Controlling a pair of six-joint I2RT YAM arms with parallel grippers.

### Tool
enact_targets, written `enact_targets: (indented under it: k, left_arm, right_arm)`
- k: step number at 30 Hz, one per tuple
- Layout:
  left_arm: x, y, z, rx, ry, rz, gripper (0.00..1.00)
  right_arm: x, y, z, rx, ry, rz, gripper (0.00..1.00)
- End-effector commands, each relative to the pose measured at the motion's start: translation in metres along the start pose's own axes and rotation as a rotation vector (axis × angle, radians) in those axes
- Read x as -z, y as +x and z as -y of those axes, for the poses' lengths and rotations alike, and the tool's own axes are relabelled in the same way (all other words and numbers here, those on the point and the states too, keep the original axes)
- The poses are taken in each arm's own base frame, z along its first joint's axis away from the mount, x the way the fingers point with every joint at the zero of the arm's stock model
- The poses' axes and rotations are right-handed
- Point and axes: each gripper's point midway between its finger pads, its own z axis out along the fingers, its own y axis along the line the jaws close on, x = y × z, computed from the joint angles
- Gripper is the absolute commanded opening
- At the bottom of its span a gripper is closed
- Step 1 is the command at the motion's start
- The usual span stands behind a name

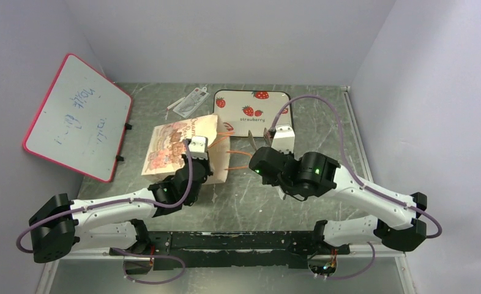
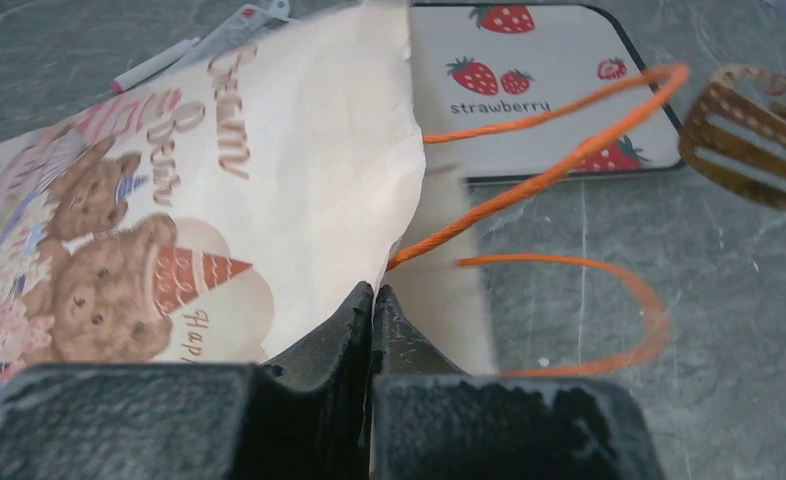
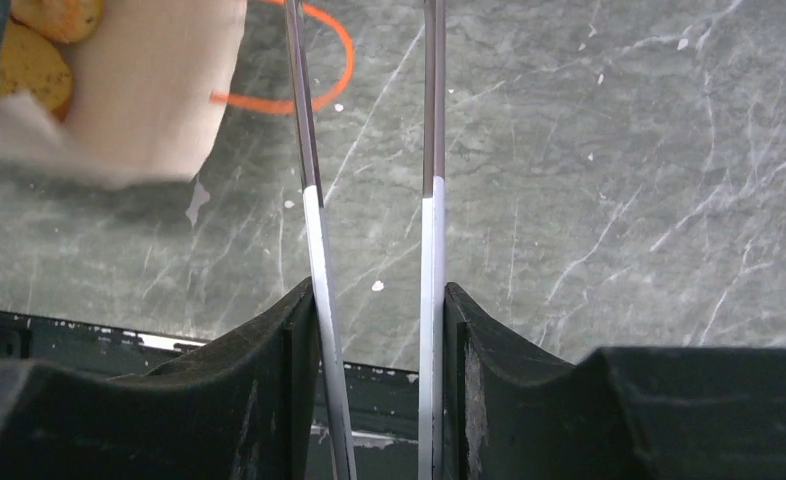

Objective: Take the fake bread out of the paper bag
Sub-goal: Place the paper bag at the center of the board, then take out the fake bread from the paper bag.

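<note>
The paper bag (image 1: 175, 146) lies on its side with its mouth facing right and its orange handles (image 2: 569, 150) trailing on the table. My left gripper (image 2: 373, 291) is shut on the upper edge of the bag's mouth (image 1: 208, 164). Two pieces of golden fake bread (image 3: 31, 48) show inside the bag's mouth (image 3: 149, 90) in the right wrist view. My right gripper (image 3: 379, 287) is shut on a pair of metal tongs (image 3: 429, 150) and hovers just right of the bag (image 1: 258, 157). The tongs' brown slotted head (image 2: 751, 135) hangs above the handles.
A strawberry-print mat (image 1: 253, 107) lies behind the bag's mouth. A small clear packet (image 1: 189, 101) sits behind the bag. A red-framed whiteboard (image 1: 76, 116) leans at the left wall. The black base rail (image 1: 238, 242) runs along the near edge.
</note>
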Motion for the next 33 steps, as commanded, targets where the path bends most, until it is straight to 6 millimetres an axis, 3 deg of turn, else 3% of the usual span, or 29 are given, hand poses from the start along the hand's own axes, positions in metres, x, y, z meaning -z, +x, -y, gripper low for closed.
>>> enact_targets:
  k: [1,6,18,24,33]
  left_arm:
    - [-0.002,-0.016,-0.013,0.136,-0.116,0.062,0.07]
    - [0.001,-0.021,-0.014,0.161,-0.11,0.071,0.07]
    - [0.022,-0.033,-0.005,0.116,0.086,0.066,0.07]
    - [0.04,-0.029,-0.002,0.088,0.182,-0.025,0.07]
    - [0.061,-0.02,-0.003,0.121,0.246,-0.123,0.07]
  right_arm:
    - [0.021,-0.002,0.011,-0.013,-0.004,0.014,0.39]
    - [0.029,0.002,-0.002,0.034,-0.106,-0.003,0.38]
    - [0.008,0.023,-0.052,0.162,-0.295,-0.026,0.39]
    - [0.006,0.026,-0.074,0.209,-0.39,-0.018,0.4]
    - [0.0,0.052,-0.092,0.29,-0.5,-0.073,0.41]
